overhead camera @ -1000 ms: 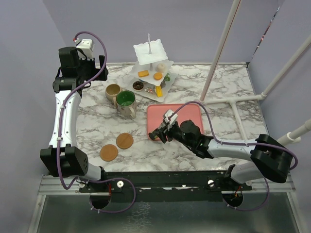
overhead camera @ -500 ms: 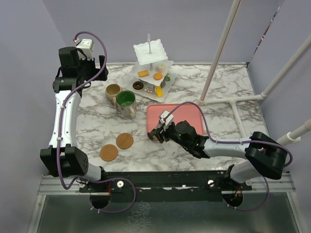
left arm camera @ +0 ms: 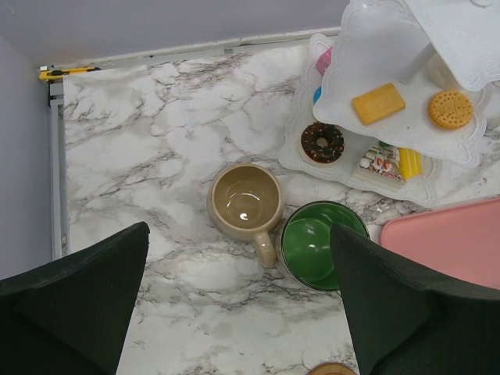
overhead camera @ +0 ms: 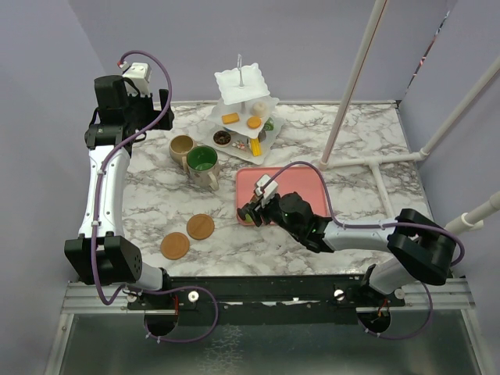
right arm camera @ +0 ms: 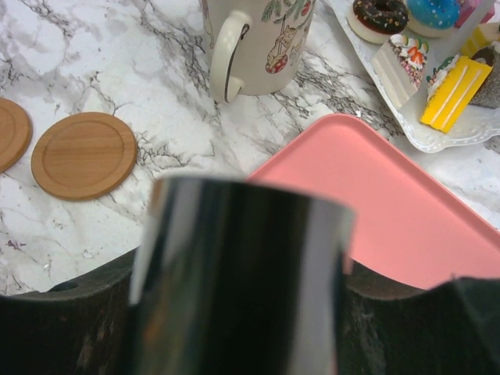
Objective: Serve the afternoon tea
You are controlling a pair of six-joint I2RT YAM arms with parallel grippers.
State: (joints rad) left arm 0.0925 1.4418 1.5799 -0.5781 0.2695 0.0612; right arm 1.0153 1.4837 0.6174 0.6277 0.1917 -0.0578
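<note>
High rear overview, two downward wrist views, all sharing pink tray (overhead camera: 303, 181)

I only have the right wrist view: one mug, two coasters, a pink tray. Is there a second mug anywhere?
Observer: Yes, a beige mug stands just left of the green-inside mug you see.
Operator: Anything in them?
Observer: Both look empty in the left wrist view.
Operator: Where is the left arm?
Observer: Raised at the far left, looking down on both mugs, with the left gripper jaws wide open.
</note>
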